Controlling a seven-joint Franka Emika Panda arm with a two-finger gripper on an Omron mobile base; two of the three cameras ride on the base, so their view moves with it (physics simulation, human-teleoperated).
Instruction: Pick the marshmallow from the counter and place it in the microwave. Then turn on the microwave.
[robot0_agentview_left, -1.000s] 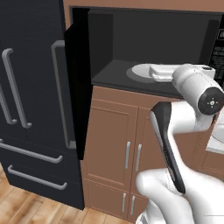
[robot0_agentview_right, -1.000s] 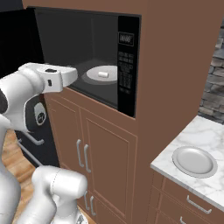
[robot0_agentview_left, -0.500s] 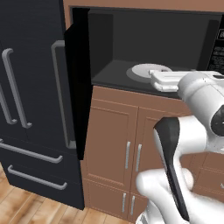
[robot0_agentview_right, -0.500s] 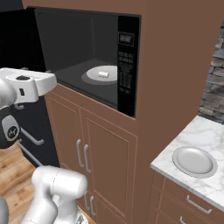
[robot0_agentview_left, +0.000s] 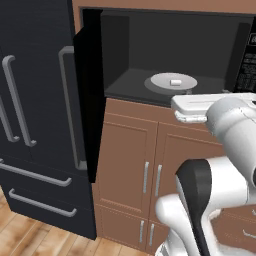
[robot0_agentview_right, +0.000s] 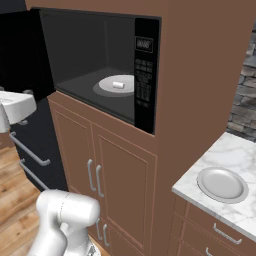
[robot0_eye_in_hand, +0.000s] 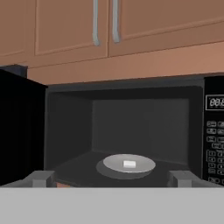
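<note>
Found the tool spread wide with nothing between its tips, hanging outside the microwave and facing straight into the open cavity. Found the marshmallow at 12 o'clock of the tool, resting on the grey turntable deep in the cavity, clear of every wall.

Judged the placing done, with the closing of the door as the step in hand. Judged it best to come round to the outer face of that door, which stood swung out at 9 o'clock of the cavity, and to push it with 1 flat side of the tool in a smooth arc until flush. Judged a slam unwise, since it could jolt the turntable. Judged the keypad, at 3 o'clock of the cavity below the display, as the target after that: 1 tip, squarely on the start key.

Looked tiny, white and soft-edged, a small block near the turntable's middle, far smaller than the round plate on the marble surface. Appeared on its side and undamaged.
</note>
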